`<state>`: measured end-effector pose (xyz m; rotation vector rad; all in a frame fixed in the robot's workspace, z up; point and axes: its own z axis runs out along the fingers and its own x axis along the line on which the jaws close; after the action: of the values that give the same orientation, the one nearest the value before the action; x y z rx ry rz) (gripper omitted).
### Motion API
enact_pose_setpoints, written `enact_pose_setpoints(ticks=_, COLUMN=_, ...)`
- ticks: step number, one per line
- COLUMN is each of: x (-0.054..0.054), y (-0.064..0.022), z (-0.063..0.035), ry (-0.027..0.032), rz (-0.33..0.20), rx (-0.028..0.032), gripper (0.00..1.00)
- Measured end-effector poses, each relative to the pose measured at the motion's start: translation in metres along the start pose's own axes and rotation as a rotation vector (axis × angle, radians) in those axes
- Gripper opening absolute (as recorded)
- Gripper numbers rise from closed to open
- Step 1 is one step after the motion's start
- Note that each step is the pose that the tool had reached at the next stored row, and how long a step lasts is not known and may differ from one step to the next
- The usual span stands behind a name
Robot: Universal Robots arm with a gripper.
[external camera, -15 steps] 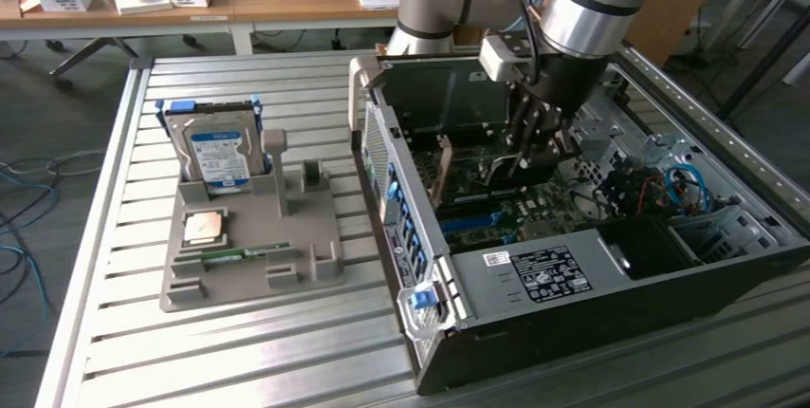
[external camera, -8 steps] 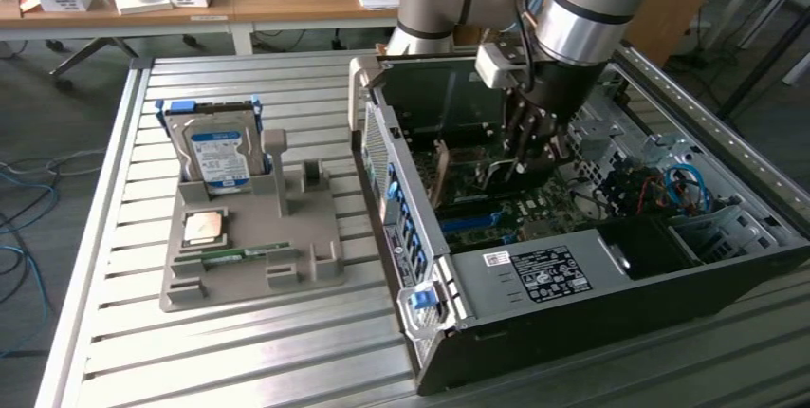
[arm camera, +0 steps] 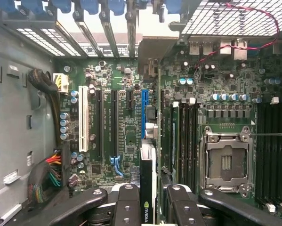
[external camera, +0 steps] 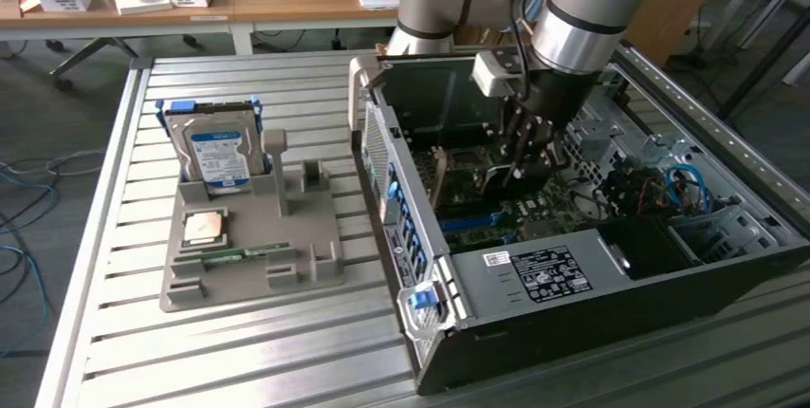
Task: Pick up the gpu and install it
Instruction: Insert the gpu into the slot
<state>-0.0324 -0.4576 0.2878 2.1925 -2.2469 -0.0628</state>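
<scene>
At the exterior view's left, a grey tray [external camera: 272, 282] holds a hard drive [external camera: 218, 154], a chip [external camera: 205, 228] and a RAM stick [external camera: 241, 256]; to the right, inside the open case [external camera: 487, 289], my end effector [arm camera: 148, 207] clamps the gpu [arm camera: 147, 186] edge-on, in line with the blue slot [arm camera: 144, 113]; any tilt, I judge, could jam it beside the slot

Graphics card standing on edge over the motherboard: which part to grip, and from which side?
Probably its upper edge, from above, pinching its two broad faces. The graphics card is thin and stands on edge, so those faces give the gripper parallel surfaces, and the edge facing the motherboard is left free.
</scene>
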Motion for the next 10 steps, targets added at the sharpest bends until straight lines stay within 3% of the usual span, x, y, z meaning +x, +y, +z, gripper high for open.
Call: enact_pose_setpoints(ticks=10, x=0.0002, y=0.0003, z=0.0081, ry=0.0001, rz=0.0, rx=0.0, gripper=0.27)
